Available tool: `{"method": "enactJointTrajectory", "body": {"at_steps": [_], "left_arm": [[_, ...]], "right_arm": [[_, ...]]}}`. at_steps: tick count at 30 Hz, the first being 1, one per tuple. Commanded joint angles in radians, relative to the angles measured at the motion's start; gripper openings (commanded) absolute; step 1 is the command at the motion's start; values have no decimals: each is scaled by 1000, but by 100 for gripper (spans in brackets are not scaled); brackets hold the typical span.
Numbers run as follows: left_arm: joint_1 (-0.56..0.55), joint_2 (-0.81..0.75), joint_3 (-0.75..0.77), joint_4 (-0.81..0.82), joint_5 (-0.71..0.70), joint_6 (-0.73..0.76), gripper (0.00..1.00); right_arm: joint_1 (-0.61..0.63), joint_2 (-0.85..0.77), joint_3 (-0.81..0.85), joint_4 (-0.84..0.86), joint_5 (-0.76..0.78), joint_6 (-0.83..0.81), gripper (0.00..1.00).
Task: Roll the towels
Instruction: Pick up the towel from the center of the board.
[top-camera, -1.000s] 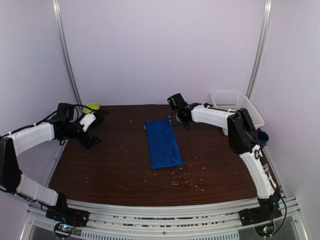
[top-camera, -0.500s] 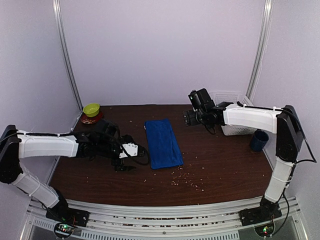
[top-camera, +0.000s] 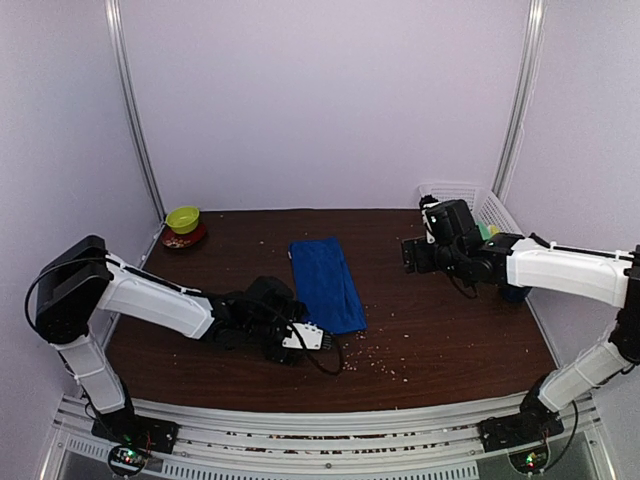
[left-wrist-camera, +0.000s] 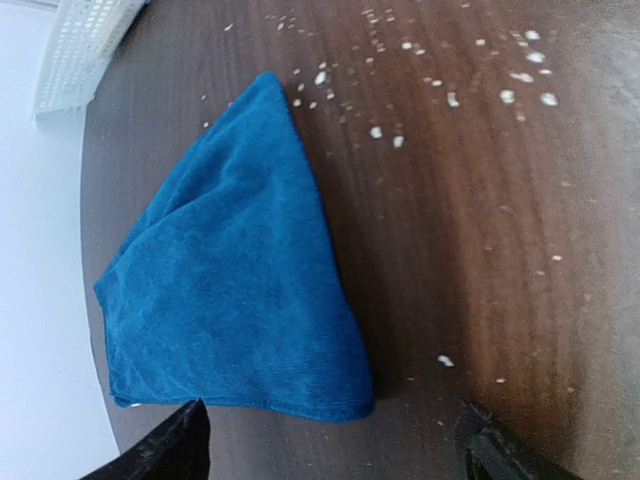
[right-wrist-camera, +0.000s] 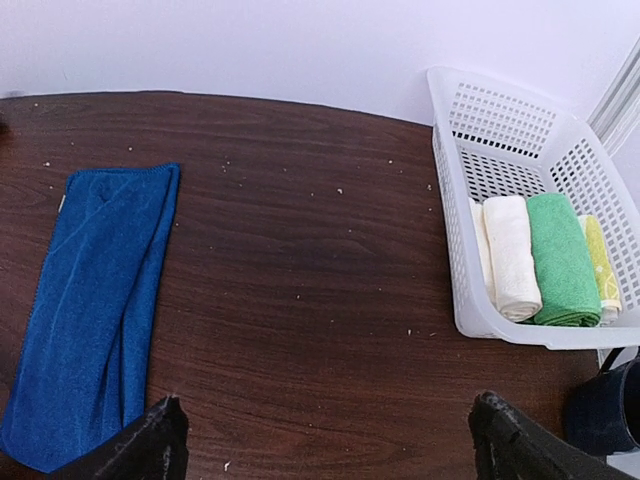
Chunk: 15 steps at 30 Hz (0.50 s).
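- The blue towel (top-camera: 326, 285) lies flat mid-table as a long strip, not yet rolled
- My left gripper (left-wrist-camera: 335, 452) hovers just off its near end, jaws wide, holding nothing
- My right gripper (right-wrist-camera: 330, 445) is spread wide too, empty
- A cream roll (right-wrist-camera: 508, 255) sits in the basket (right-wrist-camera: 500, 120) beside a green roll (right-wrist-camera: 560, 260); I judge only the blue one is left

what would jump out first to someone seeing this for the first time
A royal blue towel lying flat in the middle of the dark table, with the left gripper open by its near end. Next, the white mesh basket at the far right, holding rolled towels in white, green and yellow.
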Motion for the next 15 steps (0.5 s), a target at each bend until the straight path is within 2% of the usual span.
{"method": "enactJointTrajectory", "body": {"at_steps": [1,9,15], "left_arm": [[-5,48,40,76,-105,-30,84],[-20,128,49,71,-110,-65,69],[-31,176,46,62,-96,-89,39]], "right_arm": [[8,-69,-58,56,-1,23,98],[13,-132,-134,100,24,22,98],[20,-140,-150,116,24,23,98]]}}
